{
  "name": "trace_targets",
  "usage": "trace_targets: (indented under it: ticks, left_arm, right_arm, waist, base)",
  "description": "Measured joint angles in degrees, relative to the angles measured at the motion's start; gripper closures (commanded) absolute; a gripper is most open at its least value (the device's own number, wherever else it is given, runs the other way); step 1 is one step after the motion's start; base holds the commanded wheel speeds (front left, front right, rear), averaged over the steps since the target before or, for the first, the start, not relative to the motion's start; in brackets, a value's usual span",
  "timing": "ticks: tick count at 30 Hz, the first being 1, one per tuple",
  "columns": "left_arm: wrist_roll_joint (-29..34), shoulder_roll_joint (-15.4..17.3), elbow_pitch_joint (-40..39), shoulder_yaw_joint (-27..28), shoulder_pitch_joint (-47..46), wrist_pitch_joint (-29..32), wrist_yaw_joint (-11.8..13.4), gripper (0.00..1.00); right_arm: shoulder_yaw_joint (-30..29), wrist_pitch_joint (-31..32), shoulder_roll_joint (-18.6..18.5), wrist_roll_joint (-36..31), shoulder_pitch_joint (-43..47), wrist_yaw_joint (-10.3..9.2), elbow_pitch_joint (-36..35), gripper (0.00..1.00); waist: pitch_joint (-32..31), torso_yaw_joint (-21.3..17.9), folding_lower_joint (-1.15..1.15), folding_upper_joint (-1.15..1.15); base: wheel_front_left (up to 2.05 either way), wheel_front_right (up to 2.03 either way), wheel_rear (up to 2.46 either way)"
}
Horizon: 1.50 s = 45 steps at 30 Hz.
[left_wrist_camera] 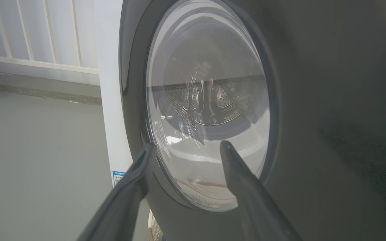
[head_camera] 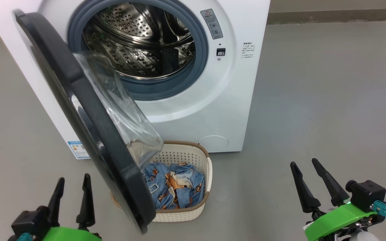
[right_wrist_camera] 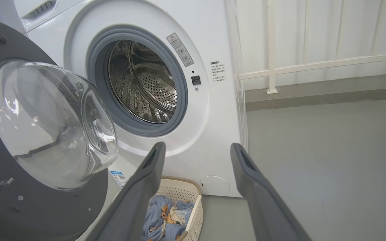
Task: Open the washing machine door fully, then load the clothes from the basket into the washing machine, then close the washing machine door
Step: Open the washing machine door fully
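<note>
The white washing machine [head_camera: 240, 83] stands ahead with its steel drum [head_camera: 142, 40] bare. Its black washing machine door [head_camera: 89, 124] hangs partly open, swung out toward me over the left of the basket [head_camera: 193, 157]. The cream basket sits on the floor before the machine, with light-blue clothes [head_camera: 176, 187] inside. My left gripper [head_camera: 73, 179] is open at the lower left, just left of the door's outer face [left_wrist_camera: 313, 100], facing its glass window [left_wrist_camera: 206, 107]. My right gripper [head_camera: 304, 162] is open at the lower right, well right of the basket [right_wrist_camera: 183, 194] and clothes [right_wrist_camera: 161, 217].
Grey floor [head_camera: 330, 100] spreads wide to the right of the machine. A white railing [right_wrist_camera: 313, 63] and a low kerb run behind the machine. A blue sticker [head_camera: 78, 149] marks the machine's lower left corner.
</note>
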Motion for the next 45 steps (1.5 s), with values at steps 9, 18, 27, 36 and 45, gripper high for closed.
trace_targets:
  ticks: [9, 18, 27, 36, 45]
  left_arm:
    - [0.0, -0.05, -0.77, 0.0, 0.0, 0.0, -0.44, 1.0]
    - [0.09, -0.35, -8.05, -0.38, -0.02, 0.0, -0.49, 1.0]
    - [0.43, -0.68, -20.14, -2.12, -0.02, -0.01, -0.48, 1.0]
    - [0.93, -0.84, -31.33, -7.57, -0.01, 0.08, -0.93, 1.0]
    - [-0.45, -0.91, -28.04, -17.0, 0.03, 5.19, -1.43, 1.0]
  right_arm:
    - [-0.22, 0.01, 0.12, -0.21, 0.0, 0.0, 0.04, 0.0]
    - [-0.26, 0.0, 0.43, -0.21, 0.0, 0.0, 0.04, 0.0]
    - [-0.2, 0.0, 0.71, -0.22, 0.0, 0.0, 0.04, 0.0]
    - [0.21, 0.0, 1.31, -0.21, 0.0, 0.0, 0.3, 0.0]
    - [0.91, 0.0, 2.12, -0.21, -0.02, 0.0, 0.58, 0.0]
  waist:
    - [0.25, 0.13, 0.0, 0.0]
    - [0.31, 0.28, 0.0, 0.0]
    - [0.56, 0.43, 0.0, 0.0]
    - [0.5, 0.4, 0.0, 0.0]
    - [0.87, -0.15, 0.0, 0.0]
  base:
    - [0.0, 0.0, 0.0]
    - [0.0, 0.0, 0.0]
    - [0.0, 0.0, 0.0]
    - [0.0, 0.0, 0.0]
    - [0.0, 0.0, 0.0]
